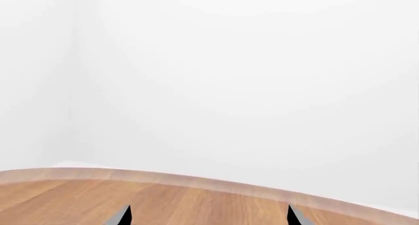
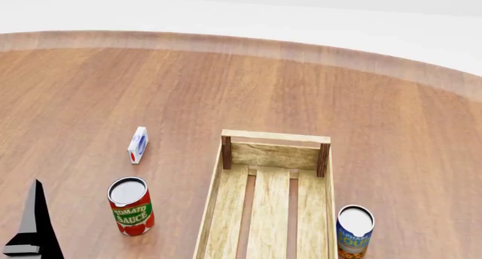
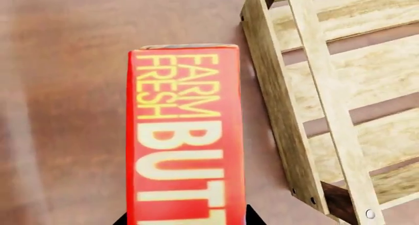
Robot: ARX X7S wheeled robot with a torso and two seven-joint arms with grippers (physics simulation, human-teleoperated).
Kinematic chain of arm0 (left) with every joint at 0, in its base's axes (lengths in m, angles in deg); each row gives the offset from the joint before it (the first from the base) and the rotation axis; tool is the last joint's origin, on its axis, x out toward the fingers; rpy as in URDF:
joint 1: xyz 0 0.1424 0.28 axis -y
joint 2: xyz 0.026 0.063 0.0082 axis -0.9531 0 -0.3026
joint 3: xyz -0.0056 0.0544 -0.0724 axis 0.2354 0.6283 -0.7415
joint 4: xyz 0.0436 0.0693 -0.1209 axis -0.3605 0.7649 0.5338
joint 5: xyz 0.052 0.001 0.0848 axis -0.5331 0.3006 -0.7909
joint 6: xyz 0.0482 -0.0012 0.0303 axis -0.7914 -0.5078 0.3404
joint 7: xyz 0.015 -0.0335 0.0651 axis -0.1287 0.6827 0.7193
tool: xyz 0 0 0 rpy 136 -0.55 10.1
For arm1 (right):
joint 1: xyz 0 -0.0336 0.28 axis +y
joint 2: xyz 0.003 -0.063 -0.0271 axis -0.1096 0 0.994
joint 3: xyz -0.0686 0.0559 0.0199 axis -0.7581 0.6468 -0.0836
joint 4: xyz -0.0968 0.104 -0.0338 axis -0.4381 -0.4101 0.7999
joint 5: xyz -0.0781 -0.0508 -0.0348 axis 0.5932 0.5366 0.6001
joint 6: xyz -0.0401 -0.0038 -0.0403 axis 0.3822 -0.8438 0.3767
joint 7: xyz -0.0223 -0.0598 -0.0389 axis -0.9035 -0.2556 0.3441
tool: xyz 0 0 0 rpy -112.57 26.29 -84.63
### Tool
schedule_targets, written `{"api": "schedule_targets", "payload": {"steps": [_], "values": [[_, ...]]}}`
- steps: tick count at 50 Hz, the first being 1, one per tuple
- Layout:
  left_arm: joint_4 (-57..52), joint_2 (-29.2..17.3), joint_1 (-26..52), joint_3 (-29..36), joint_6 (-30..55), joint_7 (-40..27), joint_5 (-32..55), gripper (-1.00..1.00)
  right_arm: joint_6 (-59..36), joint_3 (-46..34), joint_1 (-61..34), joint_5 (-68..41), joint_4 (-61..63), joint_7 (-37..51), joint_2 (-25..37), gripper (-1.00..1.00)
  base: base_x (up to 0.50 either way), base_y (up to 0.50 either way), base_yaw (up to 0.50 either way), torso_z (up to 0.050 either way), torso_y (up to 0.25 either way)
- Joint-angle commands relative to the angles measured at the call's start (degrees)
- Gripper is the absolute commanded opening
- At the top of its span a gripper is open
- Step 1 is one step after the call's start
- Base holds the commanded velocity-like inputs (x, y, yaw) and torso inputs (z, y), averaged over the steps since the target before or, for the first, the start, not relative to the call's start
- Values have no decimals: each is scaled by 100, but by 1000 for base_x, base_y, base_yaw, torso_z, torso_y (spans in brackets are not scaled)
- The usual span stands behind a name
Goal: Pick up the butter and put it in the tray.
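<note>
The butter (image 3: 185, 137) is not in the tray (image 2: 271, 183) yet, so the main part of the job is left. In the right wrist view the red box with yellow lettering fills the middle of the picture, close under the camera, and the wooden side wall of the tray runs alongside it, just beside it but apart. Two dark finger tips of the right gripper (image 3: 185, 219) show at the box's near end, one on either side, so it looks to be straddling or pinching the box, though I cannot tell whether the fingers press on it or whether the box is lifted off the table (image 2: 226, 84). From the head view the tray's slats are bare, its near end is cut off by the picture's edge, and the butter and right arm are out of sight altogether. A tomato sauce can (image 2: 131, 206) stands left of the tray, a small white carton (image 2: 137, 144) lies farther back on the left, and a second can (image 2: 354, 232) stands just right of the tray. The left gripper (image 1: 209, 216) hangs idle over bare table, its two dark tips spread wide apart.
</note>
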State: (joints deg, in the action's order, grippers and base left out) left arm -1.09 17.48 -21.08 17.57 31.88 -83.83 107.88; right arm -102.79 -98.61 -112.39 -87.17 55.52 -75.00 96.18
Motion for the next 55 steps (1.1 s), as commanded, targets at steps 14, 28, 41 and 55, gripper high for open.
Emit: {"api": "schedule_targets", "payload": {"steps": [14,28,41,55], "values": [[-85,-63,-14,-26,27,-58,102,100,-1293,2021,-876,-1264,1104,-297,-154,-100,0,0,0,0,1],[-117,-86,-17,-26,39,-104,127,100,-1476,2661,-1653,-1907,370,674,-644,-100,0,0,0,0,1],[-53,-94,-15,-19,-24,-103,130,100,-1059,2182,-2060,-1752,-463,1991,-828,-100,0,0,0,0,1],[-36,-117,7,-50,-31,-120,203,100,-588,1746,-2518,-1045,-1515,2473,-1284,-100,0,0,0,0,1]]}}
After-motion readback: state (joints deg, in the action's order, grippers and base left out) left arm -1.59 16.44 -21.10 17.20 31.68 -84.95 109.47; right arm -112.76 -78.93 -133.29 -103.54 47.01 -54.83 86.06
